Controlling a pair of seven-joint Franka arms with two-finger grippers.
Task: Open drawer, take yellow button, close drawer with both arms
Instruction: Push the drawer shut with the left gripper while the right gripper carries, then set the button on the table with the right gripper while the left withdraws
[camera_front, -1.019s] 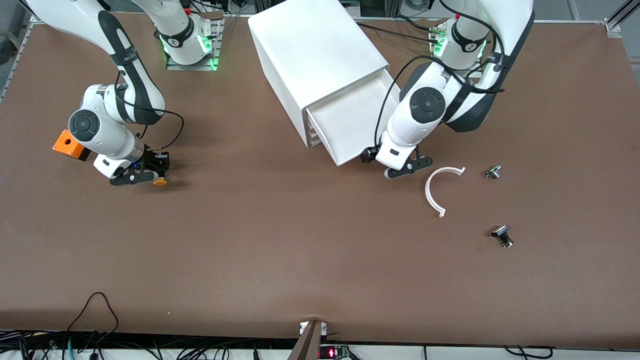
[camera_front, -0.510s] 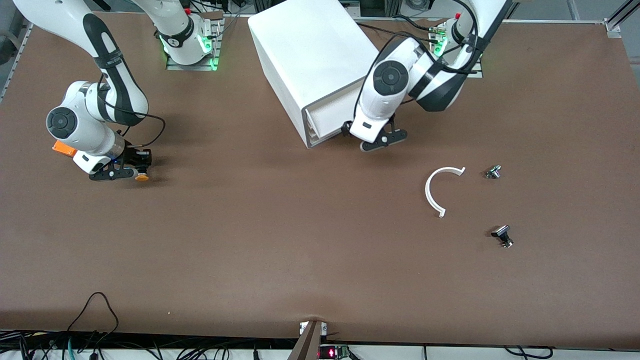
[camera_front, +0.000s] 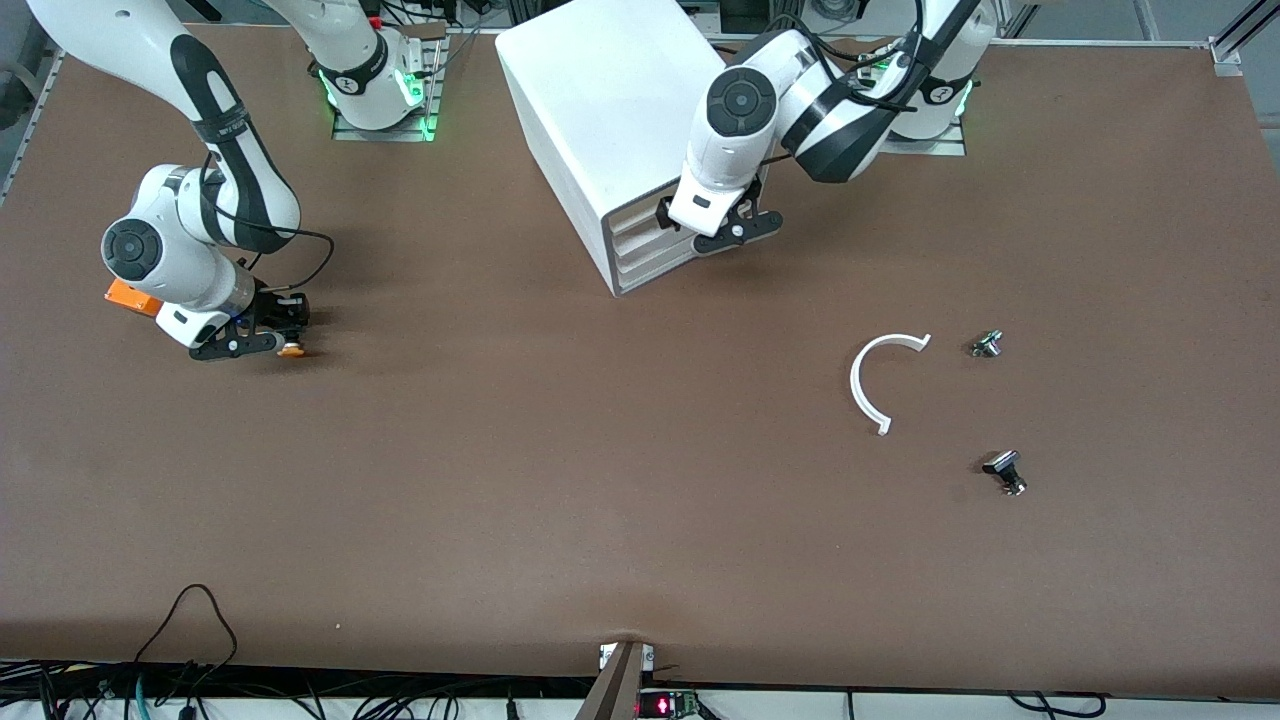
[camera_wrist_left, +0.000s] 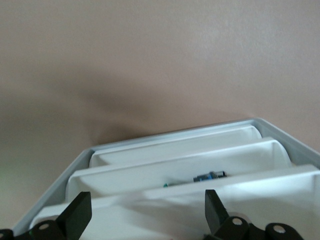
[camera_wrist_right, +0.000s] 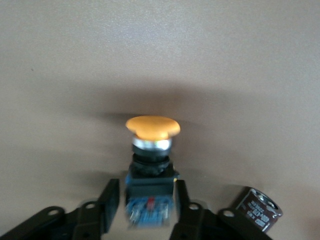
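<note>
Drawer (camera_front: 650, 232) now pushed shut; right pincer (camera_front: 268, 340) releases button (camera_front: 291, 349).

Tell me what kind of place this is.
Most likely a robotics lab bench: two white arms bolted along a brown table, cables along its edge, and staged props, a white cabinet and a button between the right gripper's fingers.

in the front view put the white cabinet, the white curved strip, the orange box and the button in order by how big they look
1. white cabinet
2. white curved strip
3. orange box, though the right arm hides part of it, so this place is unsure
4. button, between the right gripper's fingers
</note>
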